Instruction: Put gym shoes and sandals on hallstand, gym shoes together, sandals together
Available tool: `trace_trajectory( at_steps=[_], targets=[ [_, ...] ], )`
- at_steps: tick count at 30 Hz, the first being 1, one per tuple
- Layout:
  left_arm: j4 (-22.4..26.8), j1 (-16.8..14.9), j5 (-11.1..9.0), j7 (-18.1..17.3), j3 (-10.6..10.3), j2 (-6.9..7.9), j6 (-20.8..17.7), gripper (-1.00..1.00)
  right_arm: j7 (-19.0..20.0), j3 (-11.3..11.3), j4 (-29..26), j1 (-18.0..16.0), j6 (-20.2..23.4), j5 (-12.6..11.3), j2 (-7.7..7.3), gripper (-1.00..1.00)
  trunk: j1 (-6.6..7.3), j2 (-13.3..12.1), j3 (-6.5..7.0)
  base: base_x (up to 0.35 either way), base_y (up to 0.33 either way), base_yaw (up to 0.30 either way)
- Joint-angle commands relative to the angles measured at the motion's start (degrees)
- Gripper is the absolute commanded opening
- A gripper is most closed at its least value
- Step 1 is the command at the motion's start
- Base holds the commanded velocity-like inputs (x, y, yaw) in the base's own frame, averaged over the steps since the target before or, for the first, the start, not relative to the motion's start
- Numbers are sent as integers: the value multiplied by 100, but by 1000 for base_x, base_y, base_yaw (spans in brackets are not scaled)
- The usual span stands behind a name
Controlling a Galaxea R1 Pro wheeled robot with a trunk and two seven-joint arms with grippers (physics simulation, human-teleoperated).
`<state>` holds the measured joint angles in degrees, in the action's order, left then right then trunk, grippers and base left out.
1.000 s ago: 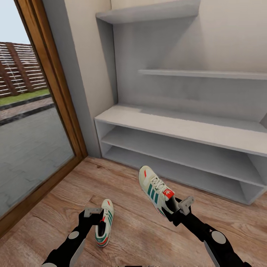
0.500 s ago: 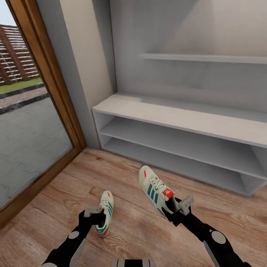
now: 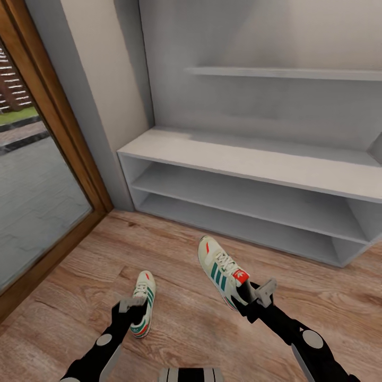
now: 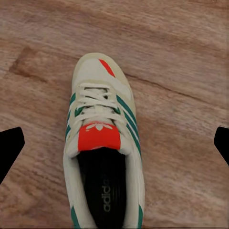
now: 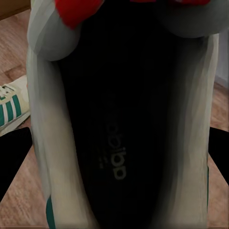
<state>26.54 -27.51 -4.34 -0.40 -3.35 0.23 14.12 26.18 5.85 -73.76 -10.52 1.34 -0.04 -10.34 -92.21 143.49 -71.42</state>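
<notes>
Right pincer [image 3: 249, 297] gripping 1 gym shoe [image 3: 222, 270] aloft; left pincer [image 3: 131, 313] wide above floor-lying second shoe [image 3: 142, 302], hallstand [image 3: 249, 164] beyond.

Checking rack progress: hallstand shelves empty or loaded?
Empty, as far as visible. The hallstand carries no shoes; one gym shoe lies on the floor, the other is off the rack.

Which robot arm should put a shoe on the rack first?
Probably the right: its gripper already holds a gym shoe lifted toward the hallstand. The left gripper is open above the other shoe on the floor.
</notes>
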Motion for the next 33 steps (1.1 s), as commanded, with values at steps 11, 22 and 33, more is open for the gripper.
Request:
trace_trajectory(
  at_steps=[11,22,33],
  targets=[
    [-182,-3,-233,-4,-26,11,378,100,10,3,-6,-2,12,-5,-3,-100,-27,17,-277,0,0,-4],
    [-227,-3,-239,-4,-25,12,407,100,10,3,-6,-2,8,-5,-3,-100,-55,31,-617,0,0,0],
    [-219,-8,-231,-4,-24,4,407,100,10,-3,-6,-2,6,-5,-3,-100,-84,46,-962,0,0,0]
  ],
)
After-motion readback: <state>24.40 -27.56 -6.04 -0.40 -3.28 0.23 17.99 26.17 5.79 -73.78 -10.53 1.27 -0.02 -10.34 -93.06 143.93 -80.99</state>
